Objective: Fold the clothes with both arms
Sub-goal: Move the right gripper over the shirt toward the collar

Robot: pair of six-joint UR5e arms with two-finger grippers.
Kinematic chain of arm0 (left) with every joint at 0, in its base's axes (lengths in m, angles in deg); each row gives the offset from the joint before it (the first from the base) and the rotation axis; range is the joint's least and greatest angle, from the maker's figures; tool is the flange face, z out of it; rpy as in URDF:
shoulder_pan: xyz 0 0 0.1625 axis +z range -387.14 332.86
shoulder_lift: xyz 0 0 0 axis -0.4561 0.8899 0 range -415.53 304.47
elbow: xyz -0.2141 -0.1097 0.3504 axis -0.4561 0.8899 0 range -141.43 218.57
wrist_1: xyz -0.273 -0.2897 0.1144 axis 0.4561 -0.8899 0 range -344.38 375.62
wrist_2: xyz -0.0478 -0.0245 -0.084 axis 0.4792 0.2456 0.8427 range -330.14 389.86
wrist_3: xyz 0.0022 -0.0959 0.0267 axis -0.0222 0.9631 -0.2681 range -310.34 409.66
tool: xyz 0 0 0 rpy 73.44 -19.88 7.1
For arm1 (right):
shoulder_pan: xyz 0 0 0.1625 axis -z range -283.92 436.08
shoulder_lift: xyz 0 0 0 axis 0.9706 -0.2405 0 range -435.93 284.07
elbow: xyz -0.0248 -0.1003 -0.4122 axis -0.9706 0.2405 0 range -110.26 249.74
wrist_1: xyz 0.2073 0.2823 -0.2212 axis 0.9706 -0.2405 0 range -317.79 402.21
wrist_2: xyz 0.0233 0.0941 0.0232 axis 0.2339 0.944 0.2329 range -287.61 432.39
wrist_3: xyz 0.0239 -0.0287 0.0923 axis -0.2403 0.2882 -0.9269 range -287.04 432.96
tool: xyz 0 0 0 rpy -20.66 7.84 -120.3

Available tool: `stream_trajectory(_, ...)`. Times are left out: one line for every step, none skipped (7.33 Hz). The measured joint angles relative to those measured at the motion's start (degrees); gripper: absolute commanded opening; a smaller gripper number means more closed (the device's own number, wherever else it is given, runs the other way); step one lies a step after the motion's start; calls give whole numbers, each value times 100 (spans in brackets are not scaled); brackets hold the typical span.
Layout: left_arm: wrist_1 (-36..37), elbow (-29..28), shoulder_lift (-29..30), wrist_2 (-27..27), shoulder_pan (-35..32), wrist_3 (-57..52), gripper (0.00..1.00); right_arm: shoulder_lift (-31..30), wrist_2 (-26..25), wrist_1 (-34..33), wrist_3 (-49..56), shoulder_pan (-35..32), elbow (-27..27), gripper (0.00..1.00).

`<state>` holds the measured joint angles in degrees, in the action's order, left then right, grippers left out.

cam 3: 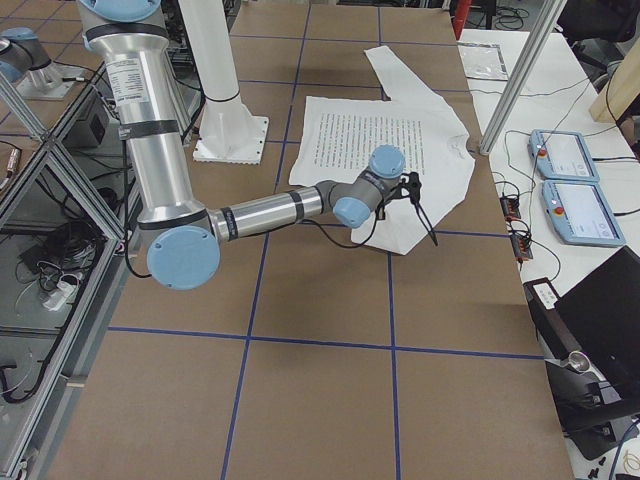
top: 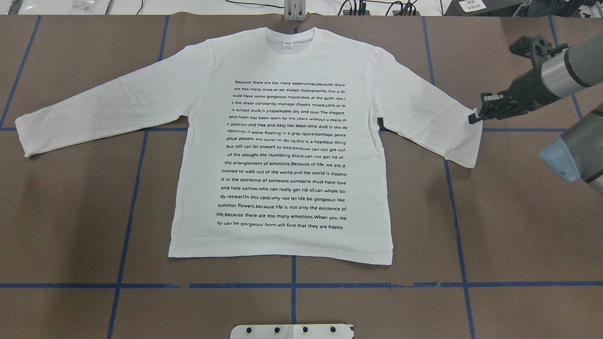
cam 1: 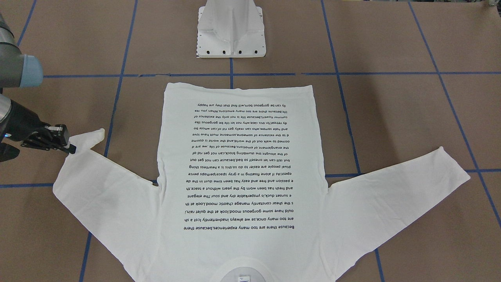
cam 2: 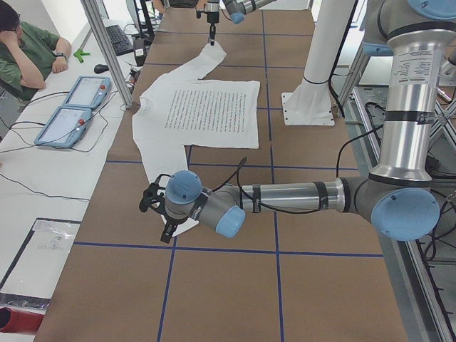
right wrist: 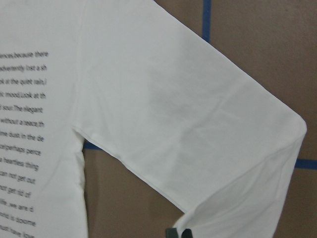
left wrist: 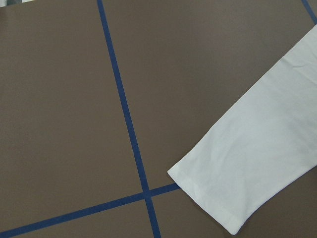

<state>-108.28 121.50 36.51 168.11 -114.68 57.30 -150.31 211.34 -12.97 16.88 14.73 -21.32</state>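
A white long-sleeved shirt (top: 282, 155) lies flat on the brown tabletop (top: 70, 212), printed side up, sleeves spread. The right arm (top: 556, 77) reaches in low, and the right claw (top: 475, 116) pinches one sleeve's end, slightly raised. The left claw (cam 2: 165, 229) hangs over the other cuff; it is spread wide.

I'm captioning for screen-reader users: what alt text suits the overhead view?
A white shirt lies flat, printed text up, sleeves spread, on a brown table with blue tape lines. From the right, the right pincer pinches the edge of one sleeve near its end.
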Motion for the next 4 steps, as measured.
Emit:
stream_trajectory(-13,-1,-3,0,-2,3,99,667,8,-108,-562,13,178,0)
stream_trajectory(-23,-7,-7,-4,-3,11,99,1390,-6,-186,-830,37,492,0)
stream_trajectory(-27,-10,-9,-14,-3,21,99,2117,-78,-222,-949,93,883,0)
stream_trajectory(-28,-12,-12,-23,-6,27,99,2837,-258,-240,-1002,213,1328,0)
